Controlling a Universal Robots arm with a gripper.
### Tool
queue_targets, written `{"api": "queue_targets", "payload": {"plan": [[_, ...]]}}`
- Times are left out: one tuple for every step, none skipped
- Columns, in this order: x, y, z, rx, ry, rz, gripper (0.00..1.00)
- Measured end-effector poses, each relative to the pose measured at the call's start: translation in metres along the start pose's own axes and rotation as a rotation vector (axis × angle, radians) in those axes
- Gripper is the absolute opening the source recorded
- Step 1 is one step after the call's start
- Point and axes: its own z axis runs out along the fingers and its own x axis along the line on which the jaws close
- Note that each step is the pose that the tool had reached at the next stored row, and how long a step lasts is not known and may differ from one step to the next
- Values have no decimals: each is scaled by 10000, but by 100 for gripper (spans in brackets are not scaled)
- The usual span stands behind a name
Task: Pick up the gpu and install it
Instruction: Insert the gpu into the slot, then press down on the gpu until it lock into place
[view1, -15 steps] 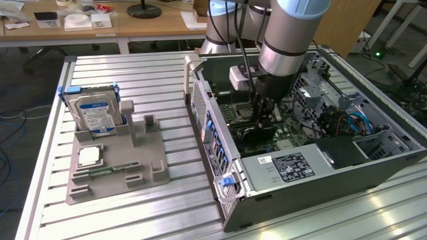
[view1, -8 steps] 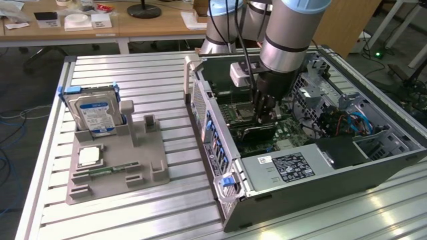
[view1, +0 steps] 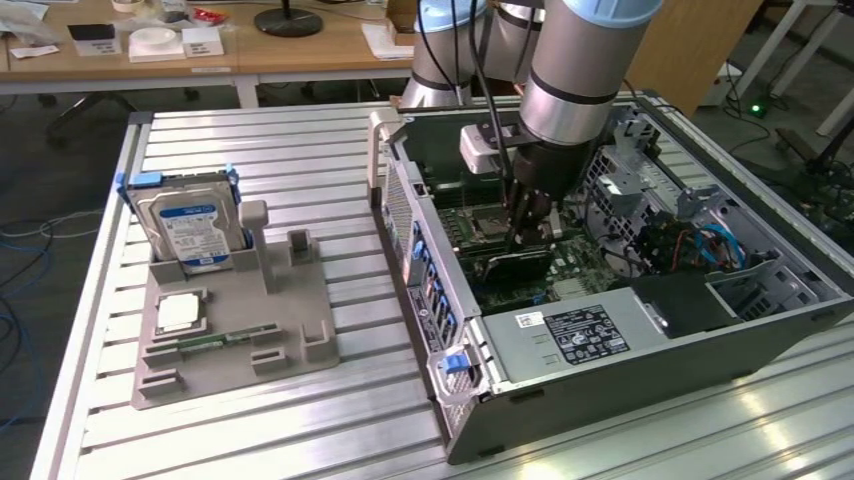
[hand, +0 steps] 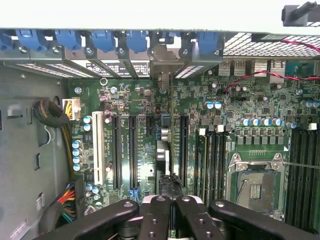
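The gripper (view1: 531, 238) was seen lowered deep inside the open computer case (view1: 747, 340), the arm reaching straight down over the motherboard (view1: 574, 275). Its fingers were pressed together, and the gpu (view1: 514, 265) was pinched between them by its upper edge, so that the card was held on edge with its contact side pointed down at the board.

In the wrist view the gpu (hand: 165, 150) was seen end-on as a thin dark strip running away from the gripper (hand: 169, 207), lined up with one of the long expansion slots (hand: 183, 150), its metal end bracket (hand: 163, 60) brought up against the rear slot openings under the blue retention clips (hand: 105, 40). That alignment was judged to be the reason for the upright hold: the edge connector could only be met from above. Whether the card was already seated could not be told.

Outside the case, on the exterior view's left, the hard drive (view1: 187, 225) was left standing in the grey parts holder (view1: 234, 335), well apart from the work.
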Motion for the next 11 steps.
{"api": "queue_targets", "payload": {"plan": [[0,0,0,0,0,0,11],[0,0,0,0,-1,0,11],[0,0,0,0,0,0,11],[0,0,0,0,0,0,11],[0,0,0,0,0,0,11],[0,0,0,0,0,0,11],[0,0,0,0,0,0,11],[0,0,0,0,-1,0,11],[0,0,0,0,0,0,11],[0,0,0,0,0,0,11],[0,0,0,0,0,0,11]]}}
